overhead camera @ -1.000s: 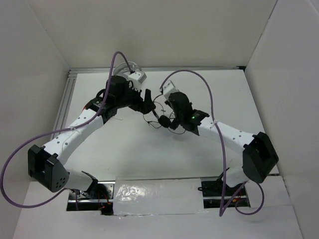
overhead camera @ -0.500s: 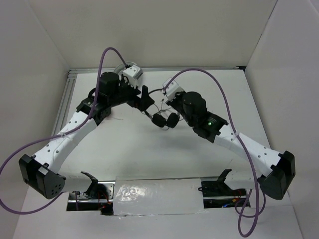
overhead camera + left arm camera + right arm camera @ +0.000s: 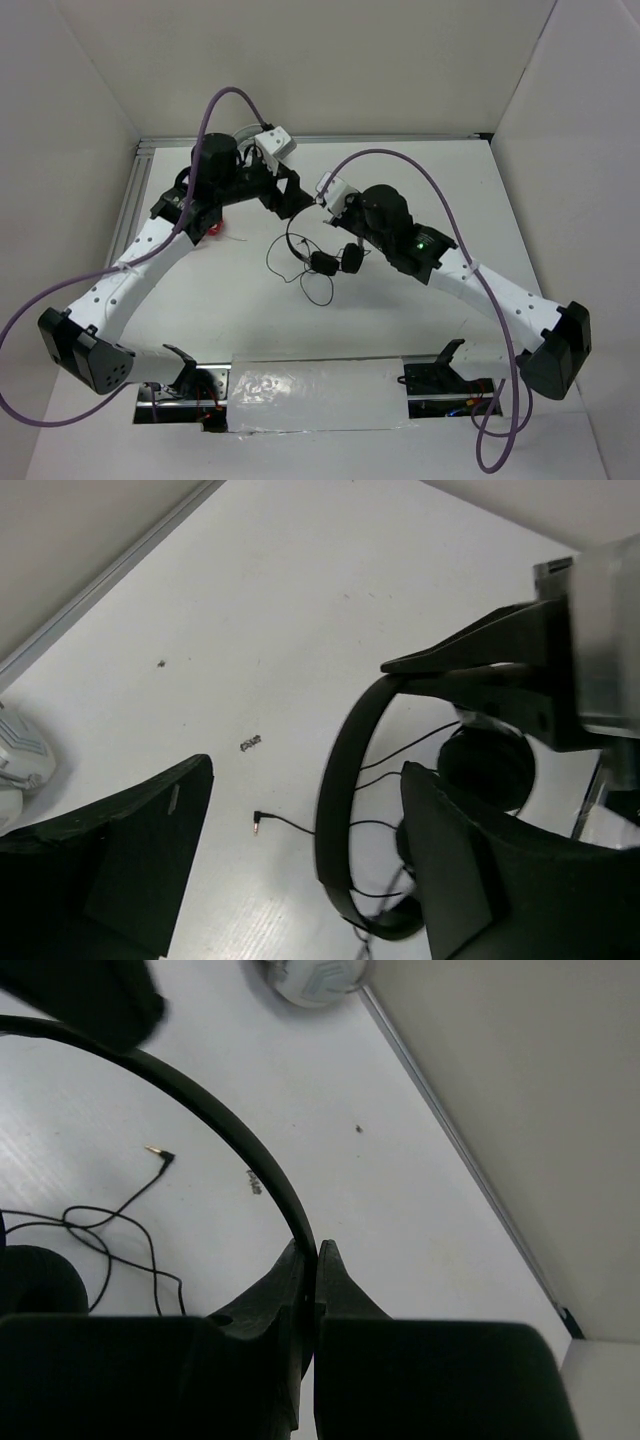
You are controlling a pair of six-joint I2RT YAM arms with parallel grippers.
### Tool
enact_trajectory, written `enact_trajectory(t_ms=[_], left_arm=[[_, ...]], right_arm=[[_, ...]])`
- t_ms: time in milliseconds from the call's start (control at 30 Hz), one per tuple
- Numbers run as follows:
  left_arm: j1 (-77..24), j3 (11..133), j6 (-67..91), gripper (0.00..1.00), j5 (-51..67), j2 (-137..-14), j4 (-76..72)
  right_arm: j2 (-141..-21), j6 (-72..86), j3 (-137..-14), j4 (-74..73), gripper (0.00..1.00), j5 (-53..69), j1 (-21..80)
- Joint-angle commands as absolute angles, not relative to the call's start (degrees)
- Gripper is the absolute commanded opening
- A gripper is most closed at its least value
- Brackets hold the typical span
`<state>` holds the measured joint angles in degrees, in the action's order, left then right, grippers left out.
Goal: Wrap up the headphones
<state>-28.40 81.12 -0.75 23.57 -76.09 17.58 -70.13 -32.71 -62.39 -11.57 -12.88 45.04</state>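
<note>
Left gripper (image 3: 305, 780) at the headband, fingers apart; right gripper (image 3: 317, 1252) clamps the headphones (image 3: 322, 262) by the band. Loose cable (image 3: 283, 823) probably needs grabbing and winding next.

No text, label, brand or number can be read anywhere, and a tiny grey mark (image 3: 250, 743) on the white table (image 3: 300, 600) is too small to make out.

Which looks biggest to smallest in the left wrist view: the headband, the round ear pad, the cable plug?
1. headband, largest, though it is nearer the camera
2. ear pad
3. cable plug, tiny
</note>
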Motion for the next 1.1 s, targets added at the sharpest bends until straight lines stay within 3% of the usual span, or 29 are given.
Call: enact_trajectory(t_ms=[0, 133, 267, 600, 700, 933, 1033, 1067], left_arm=[[-29.00, 82.26, -7.11, 0.86, 26.98, -77.52, 16.87], [-29.00, 81.83, -9.84, 0.71, 30.14, -77.87, 18.10], [-29.18, 80.86, -9.76, 0.67, 32.52, -78.13, 19.68], [-32.69, 82.17, -7.82, 0.63, 23.38, -83.84, 23.29], [-33.05, 82.79, -7.30, 0.42, 21.72, -84.81, 23.82], [-33.22, 83.75, -5.89, 0.30, 18.99, -85.34, 23.90], [-33.22, 84.72, -5.01, 0.33, 18.55, -85.52, 24.17], [-33.22, 84.73, -5.27, 0.40, 18.89, -85.34, 24.00]], right_arm=[[-66.54, -33.92, -66.97, -14.67, 0.00, -3.37, 44.04], [-65.74, -34.01, -67.94, -17.67, 0.00, -0.53, 42.63], [-66.09, -34.63, -68.20, -17.40, 0.00, -3.33, 42.19], [-69.52, -35.33, -72.59, -18.02, 0.00, -6.68, 42.45], [-70.05, -35.77, -73.12, -17.15, 0.00, -7.38, 42.63], [-71.71, -36.82, -74.53, -19.42, 0.00, -7.30, 42.89], [-72.68, -37.62, -74.79, -20.83, 0.00, -7.91, 43.59], [-72.86, -37.79, -74.79, -21.00, 0.00, -8.08, 44.03]])
